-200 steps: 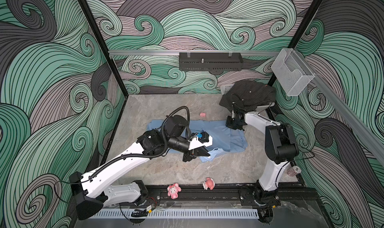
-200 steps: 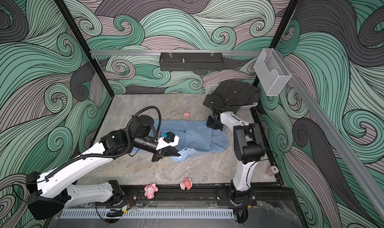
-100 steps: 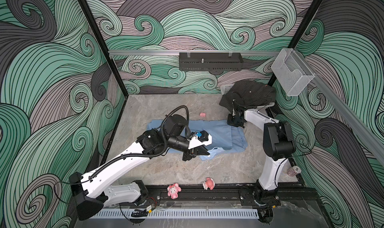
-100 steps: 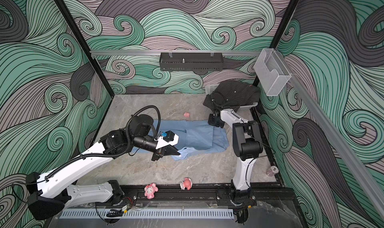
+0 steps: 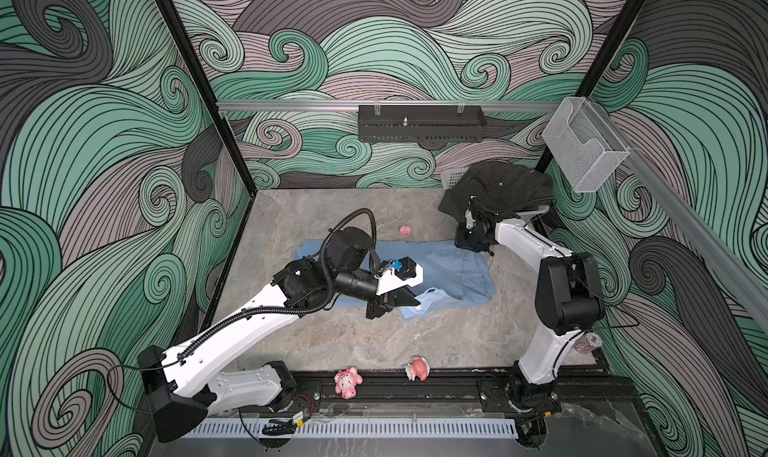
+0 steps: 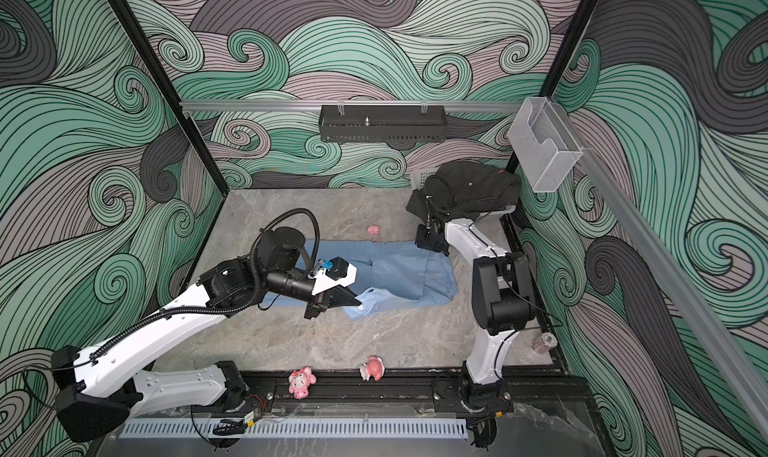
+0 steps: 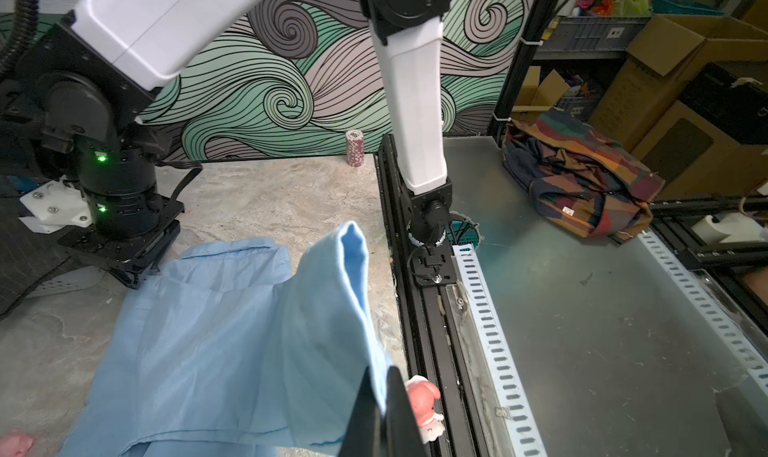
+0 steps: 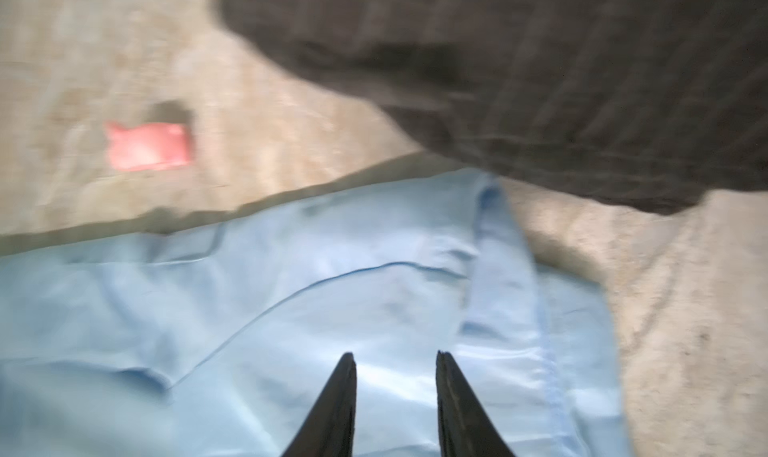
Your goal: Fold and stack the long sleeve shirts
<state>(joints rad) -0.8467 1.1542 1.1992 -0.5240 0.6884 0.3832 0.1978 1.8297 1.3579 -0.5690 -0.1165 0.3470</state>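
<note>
The light blue shirt (image 5: 457,276) (image 6: 399,276) lies spread across the middle of the table. My left gripper (image 5: 409,299) (image 6: 349,299) (image 7: 380,386) is shut on a lifted fold at its near edge; the cloth (image 7: 332,309) hangs from the jaws. My right gripper (image 5: 471,243) (image 6: 432,243) (image 8: 395,357) hovers open over the blue shirt's (image 8: 291,309) far right corner, with nothing between its fingers. The dark shirt (image 5: 498,189) (image 6: 469,186) (image 8: 540,80) is heaped on a white basket (image 5: 453,178) in the back right corner, just behind that gripper.
A small pink toy (image 5: 405,229) lies behind the blue shirt. Two more pink toys (image 5: 348,382) (image 5: 417,367) sit at the front rail. A chip stack (image 5: 588,342) stands at the right wall. A clear bin (image 5: 584,151) and a black tray (image 5: 422,123) hang on the walls.
My right gripper's jaws have parted over the blue shirt's far right corner. The left gripper has stayed shut on the fold and has barely moved.
</note>
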